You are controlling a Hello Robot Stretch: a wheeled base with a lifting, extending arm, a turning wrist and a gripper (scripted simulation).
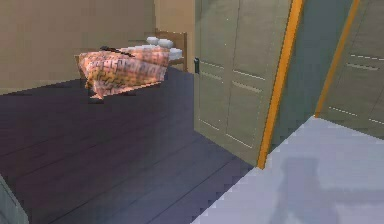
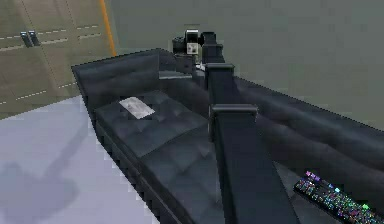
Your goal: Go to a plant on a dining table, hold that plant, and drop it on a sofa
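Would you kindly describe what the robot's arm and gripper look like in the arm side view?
The arm is a dark, square-edged bar built in stepped sections, with the broader sections toward the picture's bottom edge. At its far end stand small white squares with black marks. Left of them sits the gripper, a dark body with thin fingers. No cables can be made out.

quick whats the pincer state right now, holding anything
pincer: cannot tell whether it holds anything, the dark sofa lies behind its far end
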